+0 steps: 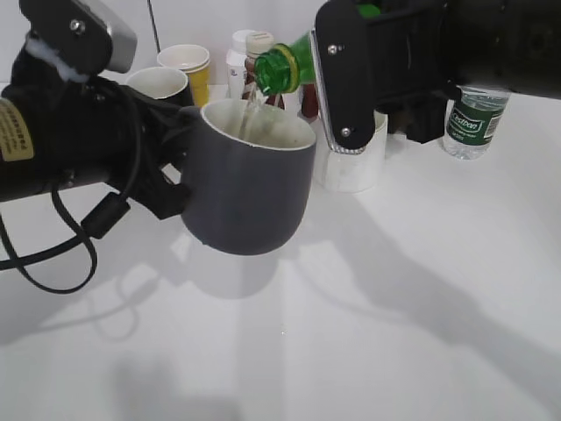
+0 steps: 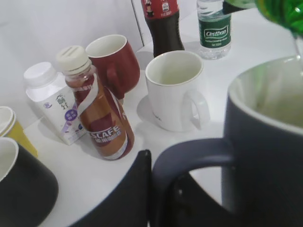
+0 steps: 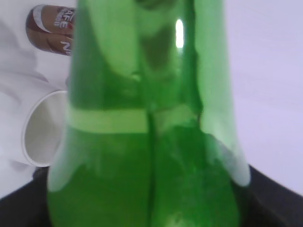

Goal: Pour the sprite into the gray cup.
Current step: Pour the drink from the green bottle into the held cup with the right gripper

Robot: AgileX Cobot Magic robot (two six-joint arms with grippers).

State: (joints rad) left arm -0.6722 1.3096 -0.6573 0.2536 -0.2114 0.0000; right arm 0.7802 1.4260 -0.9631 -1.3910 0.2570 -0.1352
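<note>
We see the left claw (image 1: 171,167) clamped on the curved handle of the gray cup (image 1: 250,180), holding this matte charcoal mug clear of the white worktop (image 1: 394,307). The mug narrows toward its rounded base, and its inside is off-white. Above its rim hangs the open mouth of the sprite (image 1: 285,66), a translucent green plastic bottle tipped steeply neck-down. A thin clear stream runs from that mouth into the mug.

The right claw (image 1: 351,79) grips the bottle's body from the right side. In the right wrist view, the smooth glossy green plastic fills the middle of the frame, with a pale band across it.

Behind the mug stand a white ceramic mug (image 2: 177,90), a glossy red mug (image 2: 116,61), a ribbed-cap brown coffee bottle (image 2: 99,113), a small white carton-like bottle (image 2: 54,101), a dark cola bottle (image 2: 163,26) and a clear water bottle (image 1: 473,118).
</note>
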